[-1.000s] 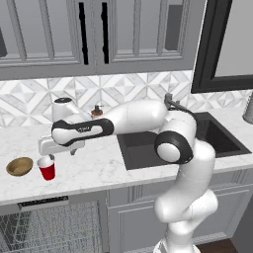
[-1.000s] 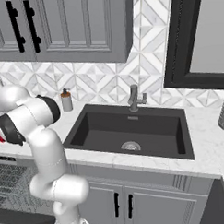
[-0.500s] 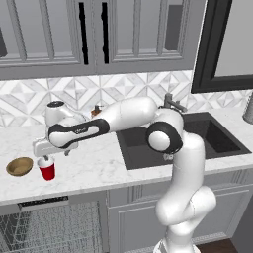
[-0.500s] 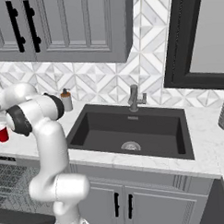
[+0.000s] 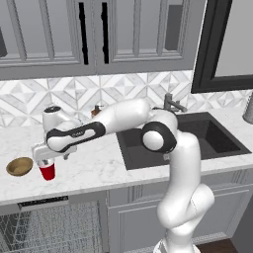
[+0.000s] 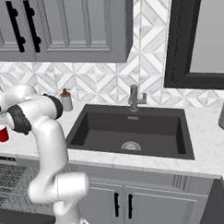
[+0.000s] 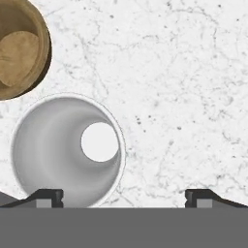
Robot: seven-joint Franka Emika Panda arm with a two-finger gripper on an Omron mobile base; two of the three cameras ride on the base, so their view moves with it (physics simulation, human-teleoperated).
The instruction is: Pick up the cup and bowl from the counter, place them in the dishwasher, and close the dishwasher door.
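Observation:
The red cup [image 5: 47,171] stands upright on the white marble counter [image 5: 99,173], just right of the golden-brown bowl [image 5: 20,166]. My gripper [image 5: 47,159] hangs directly above the cup, pointing down, open and holding nothing. In the hand view I look straight into the cup [image 7: 68,150] and its white inside; it lies toward the left of the gap, with the left fingertip [image 7: 46,196] over its rim. The bowl [image 7: 17,48] is at the top left there. The cup [image 6: 1,135] also shows at the left edge of the right base view. Below the counter the dishwasher's grey wire rack [image 5: 49,227] is exposed; its door is open.
A black sink [image 5: 173,141] with a faucet [image 6: 135,98] lies to the right, and a soap dispenser [image 6: 66,101] stands against the tiled wall. Grey wall cabinets hang above the counter. Bare marble [image 7: 184,97] spreads right of the cup.
The arm has stretched further left and the hand has settled lower over the cup. Cup and bowl have not moved. The jaws have stayed open.

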